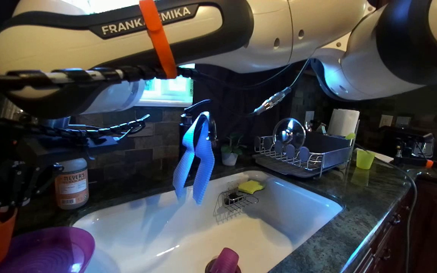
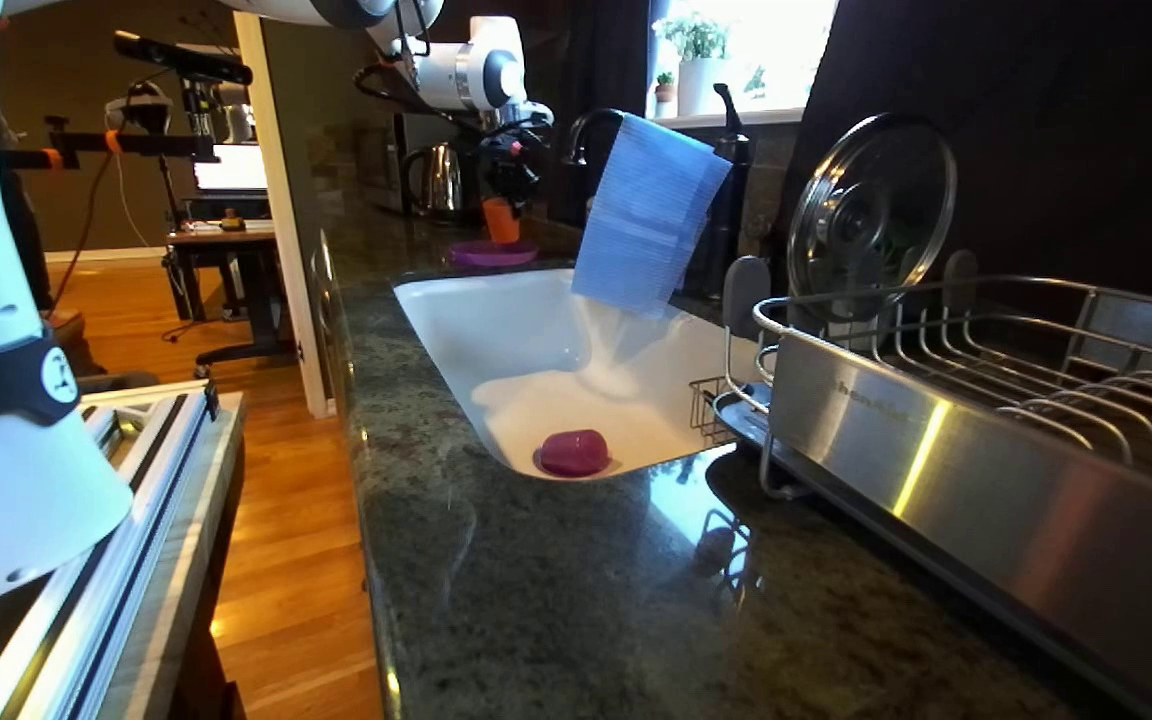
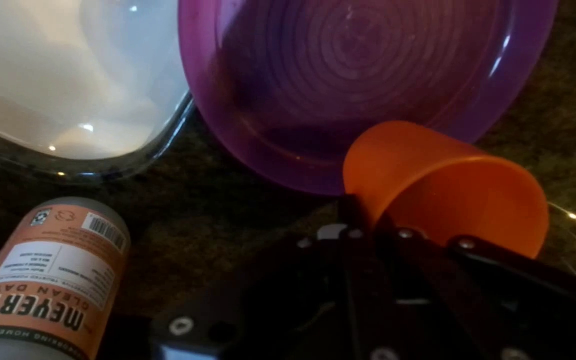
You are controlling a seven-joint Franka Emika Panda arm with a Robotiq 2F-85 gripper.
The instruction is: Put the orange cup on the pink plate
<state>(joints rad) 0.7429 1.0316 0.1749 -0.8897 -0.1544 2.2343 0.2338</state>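
My gripper pinches the orange cup at the edge of the pink plate; a Meyer's bottle stands nearby.

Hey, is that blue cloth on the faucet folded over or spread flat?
Folded over: in an exterior view, the blue cloth drapes over the faucet, its two lengths hanging down apart.

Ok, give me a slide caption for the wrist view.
Orange cup gripped by the claw, overlapping the plate from this angle; bottle and sink nearby.
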